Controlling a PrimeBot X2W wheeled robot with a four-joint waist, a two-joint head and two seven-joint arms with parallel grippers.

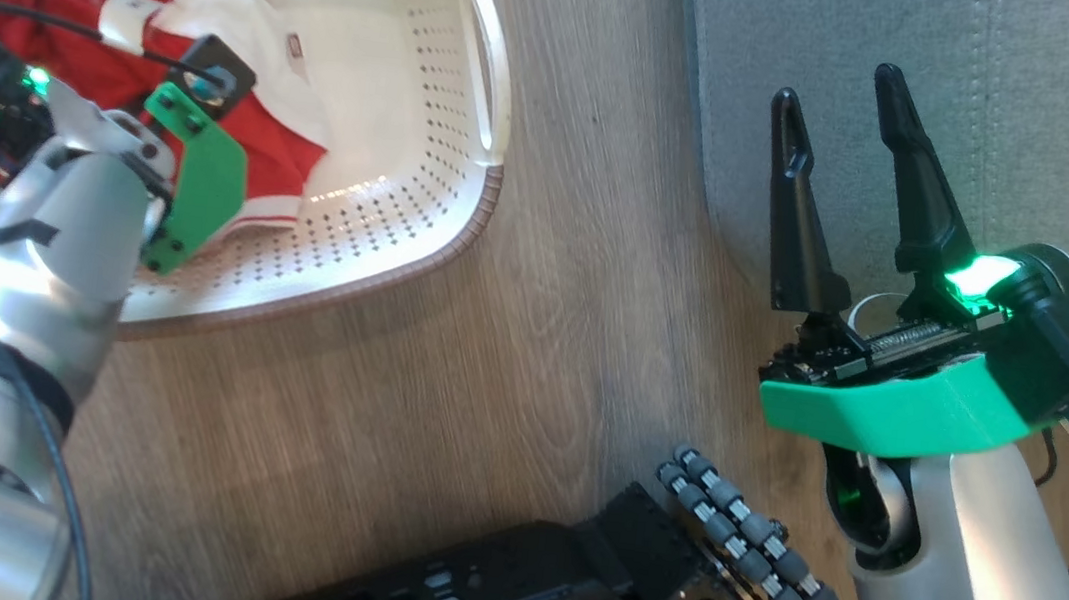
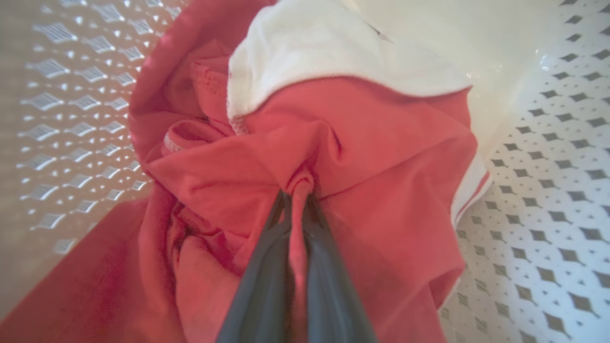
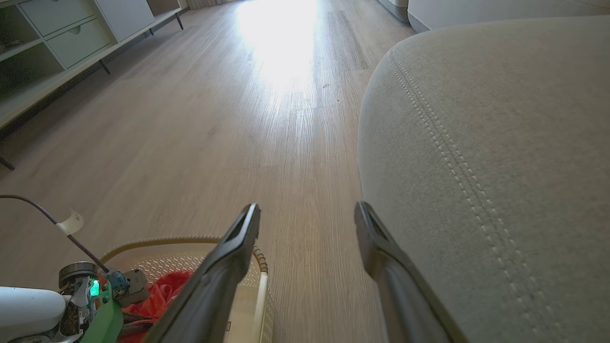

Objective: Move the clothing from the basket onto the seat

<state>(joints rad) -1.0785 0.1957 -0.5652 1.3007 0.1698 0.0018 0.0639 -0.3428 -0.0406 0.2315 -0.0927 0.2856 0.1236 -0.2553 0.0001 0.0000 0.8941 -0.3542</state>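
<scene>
A fold of clothing (image 2: 381, 157) is pinched inside the basket (image 1: 433, 127), ready for lifting.

At the centre of the left wrist view, the left pincer (image 2: 295, 196) is closed tightly on a gathered ridge of the red clothing, probably so the soft stuff can be drawn up without slipping. The clothing is seen in the upper left of the head view. The right pincer (image 1: 836, 85) is held wide apart and empty at the right, by the seat (image 1: 1021, 94) edge, apparently parked clear of the lift.
</scene>
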